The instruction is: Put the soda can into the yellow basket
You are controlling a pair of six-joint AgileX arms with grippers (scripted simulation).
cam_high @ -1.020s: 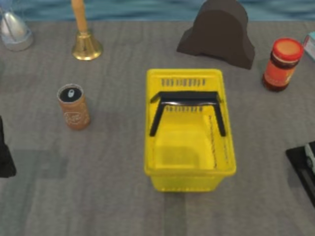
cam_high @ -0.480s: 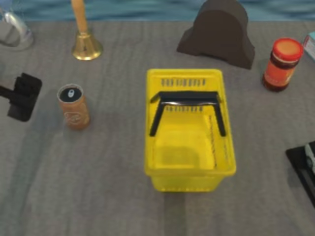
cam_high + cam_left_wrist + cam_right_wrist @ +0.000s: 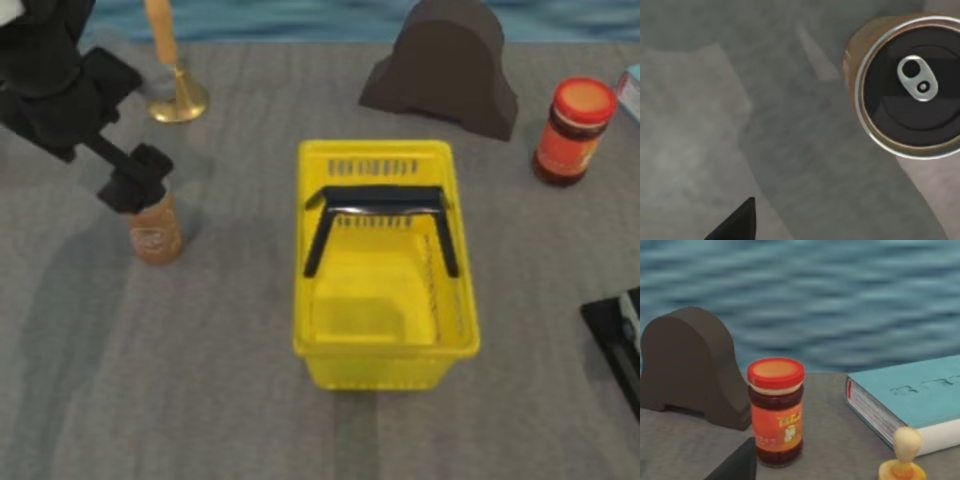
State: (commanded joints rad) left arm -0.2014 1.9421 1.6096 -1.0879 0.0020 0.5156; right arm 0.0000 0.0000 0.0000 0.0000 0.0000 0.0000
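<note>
The soda can (image 3: 155, 233) stands upright on the left part of the table, orange-brown with a pale logo. My left gripper (image 3: 135, 181) hangs over its top and hides the lid from above. In the left wrist view the can's silver rim and pull tab (image 3: 916, 80) lie off to one side, and a single dark fingertip (image 3: 741, 224) shows with nothing beside it; the gripper looks open. The yellow basket (image 3: 385, 355) sits at the middle of the table with its black handles (image 3: 380, 200) folded across the opening. My right gripper (image 3: 622, 330) is parked at the right edge.
A brass bell (image 3: 176, 95) stands just behind the can. A dark arched block (image 3: 445, 65) is behind the basket. The dark orange jar with a red lid (image 3: 574, 130) is at the back right, with a teal book (image 3: 912, 395) and a wooden stamp (image 3: 903, 455) near it.
My left arm has swung in from the left edge to above the can, covering its top. The can, the basket and the right arm have not moved.
</note>
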